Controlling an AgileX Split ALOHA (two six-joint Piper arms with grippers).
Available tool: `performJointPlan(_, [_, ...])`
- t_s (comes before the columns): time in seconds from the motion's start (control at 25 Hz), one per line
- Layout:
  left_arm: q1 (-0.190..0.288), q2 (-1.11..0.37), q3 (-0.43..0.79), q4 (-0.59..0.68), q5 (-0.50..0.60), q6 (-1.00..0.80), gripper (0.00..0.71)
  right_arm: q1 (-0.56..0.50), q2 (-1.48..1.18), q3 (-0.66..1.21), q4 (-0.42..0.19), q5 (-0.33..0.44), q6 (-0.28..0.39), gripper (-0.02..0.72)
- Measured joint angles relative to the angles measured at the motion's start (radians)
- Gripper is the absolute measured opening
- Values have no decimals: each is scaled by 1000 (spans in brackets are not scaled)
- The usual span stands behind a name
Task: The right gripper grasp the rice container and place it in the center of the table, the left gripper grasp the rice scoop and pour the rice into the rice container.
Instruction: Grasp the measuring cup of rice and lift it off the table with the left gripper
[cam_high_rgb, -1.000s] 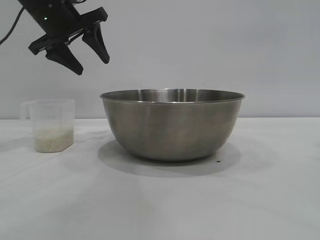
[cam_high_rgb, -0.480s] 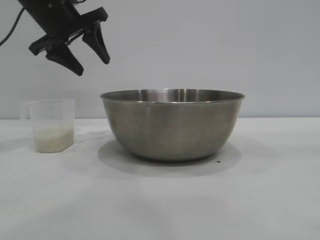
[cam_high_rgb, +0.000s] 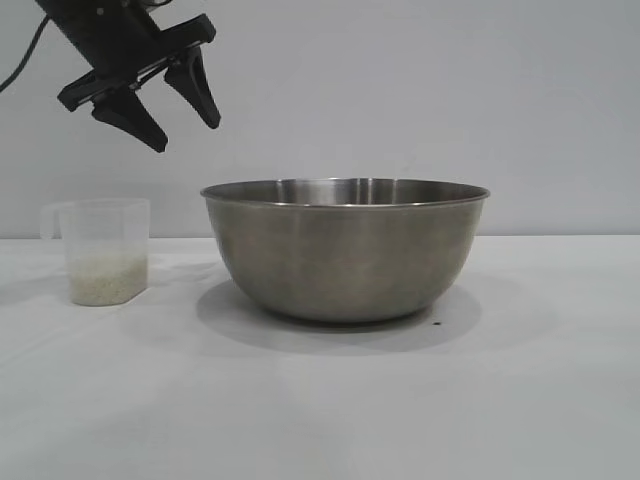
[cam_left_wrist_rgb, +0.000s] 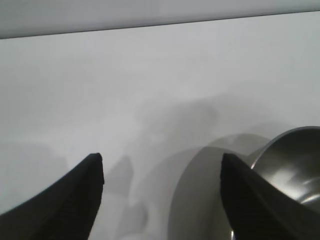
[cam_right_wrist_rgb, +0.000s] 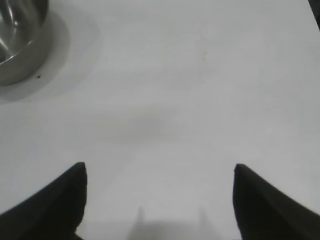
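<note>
The rice container (cam_high_rgb: 345, 248), a big steel bowl, stands on the white table (cam_high_rgb: 320, 400) near its middle; its rim also shows in the left wrist view (cam_left_wrist_rgb: 295, 150) and the right wrist view (cam_right_wrist_rgb: 17, 45). Left of it stands the rice scoop (cam_high_rgb: 100, 250), a translucent cup with rice (cam_high_rgb: 105, 278) in its lower part. My left gripper (cam_high_rgb: 185, 135) hangs open high above the scoop, holding nothing (cam_left_wrist_rgb: 162, 162). My right gripper (cam_right_wrist_rgb: 160, 170) is open over bare table, away from the bowl, and is out of the exterior view.
A small dark speck (cam_high_rgb: 436, 323) lies on the table by the bowl's right side. The table's far edge meets a plain grey wall (cam_high_rgb: 420, 90).
</note>
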Motion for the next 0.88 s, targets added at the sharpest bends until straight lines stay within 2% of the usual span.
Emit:
performJointPlan(0.24, [0, 0, 0, 17, 14, 0, 441, 0, -232, 53, 6, 0, -15, 512])
performJointPlan(0.88, [-1, 2, -1, 54, 88, 0, 441, 0, -245, 72, 7, -35, -20, 512])
